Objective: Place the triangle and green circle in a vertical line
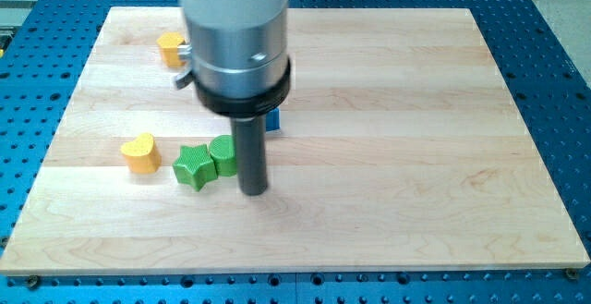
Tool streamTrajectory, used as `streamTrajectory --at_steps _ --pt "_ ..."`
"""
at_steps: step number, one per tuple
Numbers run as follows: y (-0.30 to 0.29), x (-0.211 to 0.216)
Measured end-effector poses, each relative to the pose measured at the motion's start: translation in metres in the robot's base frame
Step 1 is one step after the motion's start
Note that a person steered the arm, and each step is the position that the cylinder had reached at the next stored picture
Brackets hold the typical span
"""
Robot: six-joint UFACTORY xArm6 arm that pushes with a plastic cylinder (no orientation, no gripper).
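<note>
My tip (pixel 254 191), the lower end of the end effector, stood on the table (pixel 397 156); being a plain rod, it had nothing to open or close and held nothing. It was just to the view's right of the green circle (pixel 223 155), close enough that I could not tell whether the two touched. Beyond the circle, further to the view's left and touching it, lay the green star (pixel 193 167). Further left again, apart from the star, sat a yellow heart-shaped block (pixel 140 152). Toward the view's top from my tip, a blue block (pixel 273 118) showed only as a sliver behind the arm's body; it may have been the triangle, but its shape was hidden. Far off toward the top left lay another yellow block (pixel 170 49), partly hidden.

I judged the step in hand to be lining up the green circle under the blue block. The circle lay to the left of it, so the next move called for bringing my tip round to the circle's left side, between it and the star, and nudging it rightward without dragging the star along.
</note>
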State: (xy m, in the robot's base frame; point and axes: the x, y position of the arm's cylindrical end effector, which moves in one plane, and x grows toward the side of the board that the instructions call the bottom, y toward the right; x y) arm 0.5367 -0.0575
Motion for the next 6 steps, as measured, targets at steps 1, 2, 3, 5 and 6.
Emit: streamTrajectory --at_steps 1,2,3,5,6 --pt "-0.028 -0.033" --pt "-0.033 -0.081" --pt "-0.045 -0.089" --pt "-0.074 -0.13" --pt "-0.035 -0.132"
